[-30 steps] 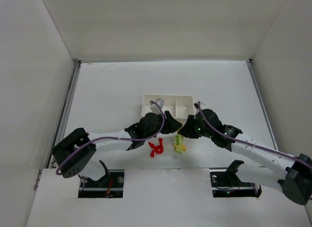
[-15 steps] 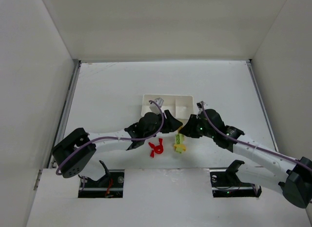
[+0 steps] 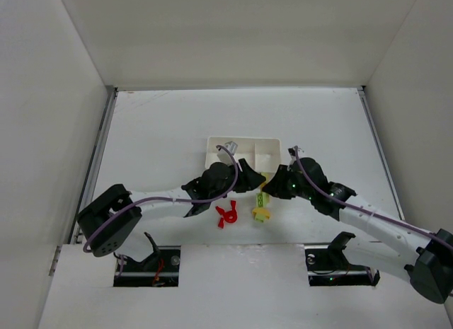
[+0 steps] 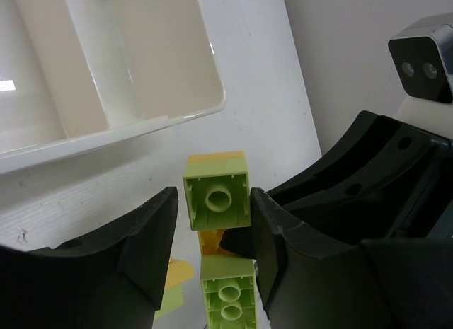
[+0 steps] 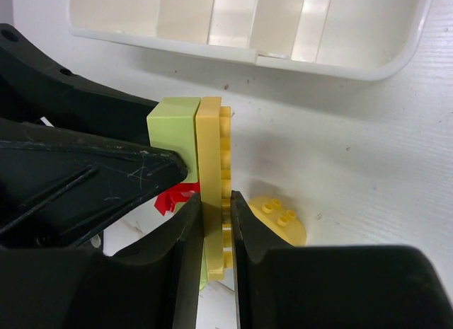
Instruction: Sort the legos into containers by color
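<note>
A small stack of legos hangs between my two grippers just in front of the white tray (image 3: pixel 243 139). It is a thin yellow plate (image 5: pixel 210 152) with a light green brick (image 4: pixel 216 194) on one face and a second green brick (image 4: pixel 228 293) lower down. My left gripper (image 4: pixel 212 201) is closing on the upper green brick. My right gripper (image 5: pixel 214 201) is shut on the yellow plate's faces. In the top view the left gripper (image 3: pixel 252 182) and right gripper (image 3: pixel 269 189) meet at the stack (image 3: pixel 262 199). The tray's compartments (image 5: pixel 248 18) look empty.
A red piece (image 3: pixel 226 215) and a rounded yellow piece (image 3: pixel 261 215) lie on the table below the stack; both show in the right wrist view, red (image 5: pixel 170 199) and yellow (image 5: pixel 279 219). The tray's near rim (image 4: pixel 177 117) is just beyond the fingers.
The right gripper has shifted slightly right and the stack with it. The left gripper has stayed at the stack. The loose red and yellow pieces have not moved.
</note>
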Tool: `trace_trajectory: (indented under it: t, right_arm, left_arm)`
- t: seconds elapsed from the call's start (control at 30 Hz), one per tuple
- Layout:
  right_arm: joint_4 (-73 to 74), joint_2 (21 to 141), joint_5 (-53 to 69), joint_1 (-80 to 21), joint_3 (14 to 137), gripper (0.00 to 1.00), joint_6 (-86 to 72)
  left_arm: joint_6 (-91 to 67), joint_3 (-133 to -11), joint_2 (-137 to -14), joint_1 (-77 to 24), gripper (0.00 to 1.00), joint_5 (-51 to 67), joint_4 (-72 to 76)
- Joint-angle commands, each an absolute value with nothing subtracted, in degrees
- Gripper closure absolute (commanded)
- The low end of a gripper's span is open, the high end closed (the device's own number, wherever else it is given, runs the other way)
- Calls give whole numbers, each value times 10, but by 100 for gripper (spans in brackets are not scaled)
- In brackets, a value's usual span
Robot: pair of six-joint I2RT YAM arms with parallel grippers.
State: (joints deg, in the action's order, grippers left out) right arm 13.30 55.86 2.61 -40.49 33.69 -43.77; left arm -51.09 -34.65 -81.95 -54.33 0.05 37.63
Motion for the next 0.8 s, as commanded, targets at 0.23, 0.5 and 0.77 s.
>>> trace_trajectory:
  t: [0.23,0.5,0.77]
  right_arm:
    - [118,541,11,-390,328,86,-442]
    - [123,526,-25,-371,320,88,-446]
    - [136,514,-27,-370,330,87,-437]
  left_arm:
    - [-514,-352,-806,-533,78,13,403]
    - [-523,-334,-764,-518,83,25,392]
    - [-523,-326,-680,-459,84,10,332]
